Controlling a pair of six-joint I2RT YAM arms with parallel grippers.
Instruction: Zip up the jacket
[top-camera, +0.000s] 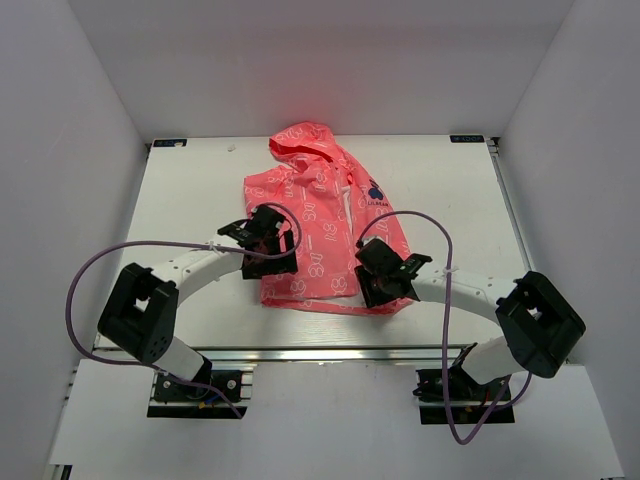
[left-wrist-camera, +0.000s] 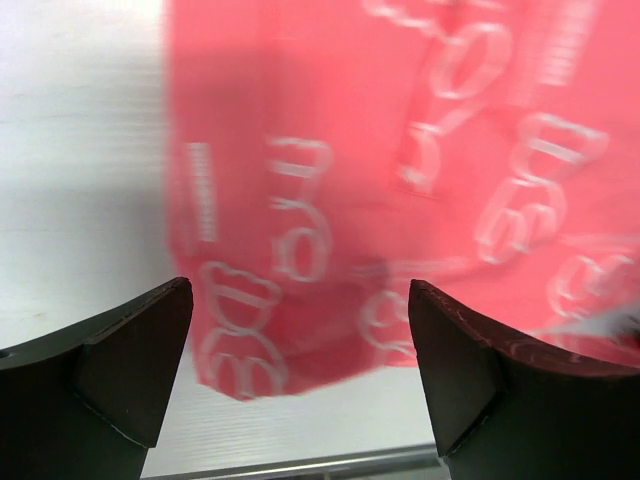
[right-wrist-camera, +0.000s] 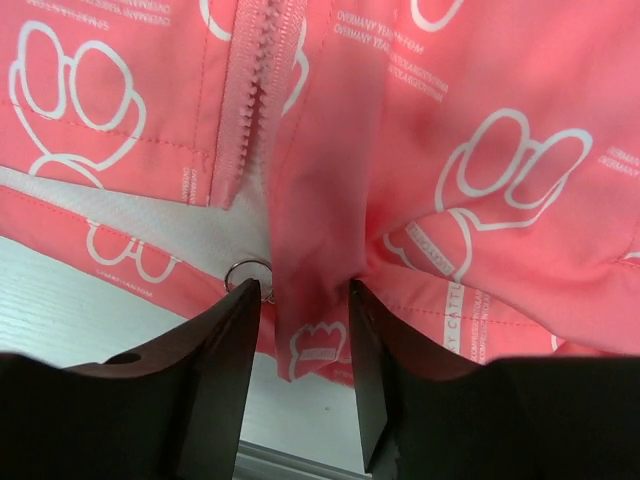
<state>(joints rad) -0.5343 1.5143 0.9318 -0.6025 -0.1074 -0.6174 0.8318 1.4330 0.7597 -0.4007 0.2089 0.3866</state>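
Item 1, the jacket (top-camera: 318, 215): coral-pink thin fabric with a white printed pattern, lying flat near the middle of the white table (top-camera: 190, 200), hood toward the far edge and hem toward the arm bases. A dark blue logo (top-camera: 375, 192) sits on the chest panel on the right side of the overhead view. The zipper (right-wrist-camera: 255, 80) shows pink teeth running toward the hem, and the 2 front edges lie apart at the bottom; a small metal ring (right-wrist-camera: 248, 275) sits at the lower end of that opening. Item 2, the left gripper (left-wrist-camera: 300, 350): poised over the hem corner on the jacket's left side, its 2 fingers (left-wrist-camera: 120, 370) spread wide with blurred fabric visible below and between them, nothing clamped. Item 3, the right gripper (right-wrist-camera: 303, 300): positioned at the hem just right of the zipper, its 2 fingers (right-wrist-camera: 200, 380) drawn close together and closing on a raised fold of the jacket's front edge between them, the metal ring just beside the left finger. Item 4, purple cables (top-camera: 80, 280): 1 looping from each arm.
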